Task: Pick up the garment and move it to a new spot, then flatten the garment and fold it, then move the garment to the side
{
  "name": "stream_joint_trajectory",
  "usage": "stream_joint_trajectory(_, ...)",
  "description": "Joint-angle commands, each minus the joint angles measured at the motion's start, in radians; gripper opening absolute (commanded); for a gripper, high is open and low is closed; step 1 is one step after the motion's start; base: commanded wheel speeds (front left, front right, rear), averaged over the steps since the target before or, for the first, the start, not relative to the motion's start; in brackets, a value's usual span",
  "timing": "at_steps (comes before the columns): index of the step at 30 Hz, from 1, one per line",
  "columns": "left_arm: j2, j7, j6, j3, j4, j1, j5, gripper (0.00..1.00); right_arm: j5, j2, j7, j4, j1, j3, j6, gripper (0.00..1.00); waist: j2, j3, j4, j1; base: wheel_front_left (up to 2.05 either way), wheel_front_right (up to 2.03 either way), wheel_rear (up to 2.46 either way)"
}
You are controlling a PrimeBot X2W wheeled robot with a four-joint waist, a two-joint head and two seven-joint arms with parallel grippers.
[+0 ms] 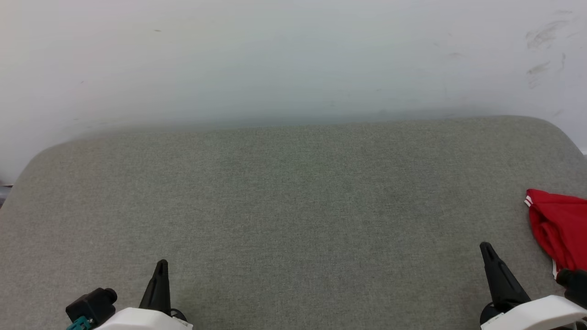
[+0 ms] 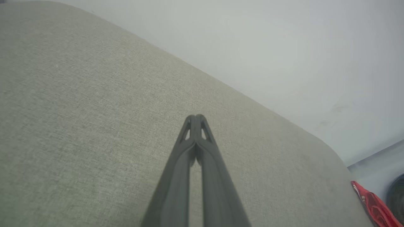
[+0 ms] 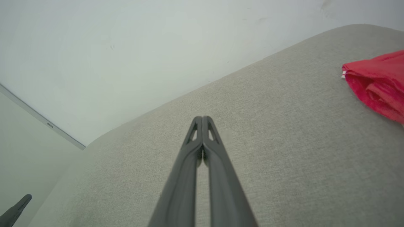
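— What's the surface?
— A grey woven-cloth counter [image 1: 293, 197] with rounded far corners, against a scuffed white wall [image 1: 275, 59].
— The jaws?
— Left jaws, near left: pressed together, empty. Right jaws, near right: the same. The garment [image 1: 559, 224] lies bunched at the counter's right edge.

Tabletop [image 1: 293, 206]: set before the wall [image 1: 293, 59], which stands behind its far edge.
Garment [image 1: 559, 229]: laid on the tabletop at the right edge, partly cut off by the head view's border.
Left claw [image 1: 161, 266]: placed over the near left of the tabletop.
Right claw [image 1: 486, 250]: placed over the near right, near the garment's left side, apart from it.
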Motion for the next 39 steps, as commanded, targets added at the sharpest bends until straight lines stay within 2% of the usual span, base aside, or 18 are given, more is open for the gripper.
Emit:
stream_joint_trajectory(1, 0.003, 0.010, -0.009, 0.011, -0.011, -0.032, -0.040, 0.00, 0.042, 0.000, 0.001, -0.001, -0.035, -0.004, 0.000, 0.00, -0.0001, 0.001, 0.001, 0.0000, 0.00, 0.00, 0.00)
stream_joint_trajectory(19, -0.010, 0.075, -0.034, 0.041, 0.005, -0.070, -0.282, 0.00, 0.298, 0.004, 0.013, 0.068, -0.086, -0.012, 0.000, 0.00, -0.0001, 0.010, 0.009, 0.0000, 0.00, 0.00, 0.00)
stream_joint_trajectory(39, -0.022, 0.135, -0.057, 0.069, 0.020, -0.105, -0.504, 0.00, 0.533, 0.009, 0.023, 0.131, -0.136, -0.019, 0.000, 0.00, -0.0001, 0.020, 0.018, 0.0000, 0.00, 0.00, 0.00)
